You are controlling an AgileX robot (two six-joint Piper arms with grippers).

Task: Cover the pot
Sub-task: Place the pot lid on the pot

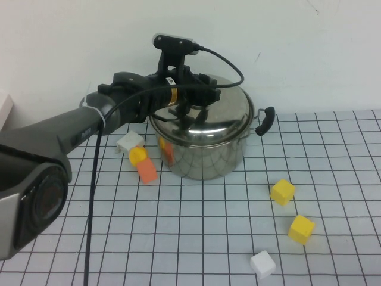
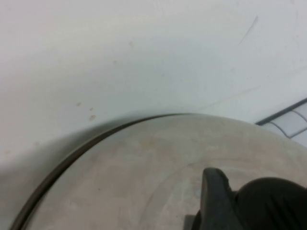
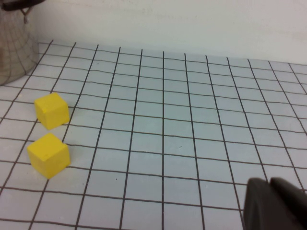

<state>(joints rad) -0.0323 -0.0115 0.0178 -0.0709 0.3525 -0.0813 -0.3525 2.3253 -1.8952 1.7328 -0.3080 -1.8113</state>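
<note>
The shiny steel pot (image 1: 205, 152) stands at the back of the gridded table, one black side handle (image 1: 266, 118) showing on its right. The domed steel lid (image 1: 208, 116) sits on top of it. My left gripper (image 1: 186, 110) reaches in from the left and is over the lid's centre, shut on its black knob. In the left wrist view one finger (image 2: 213, 191) presses against the knob (image 2: 273, 203) above the lid's dome (image 2: 144, 167). My right gripper (image 3: 271, 201) is shut and empty, well above the table; it is out of the high view.
A white cube (image 1: 130, 142), a yellow piece (image 1: 138, 155) and an orange cube (image 1: 146, 171) lie left of the pot. Two yellow cubes (image 1: 283, 192) (image 1: 302, 229) and a white cube (image 1: 262, 264) lie at front right. A white wall stands behind.
</note>
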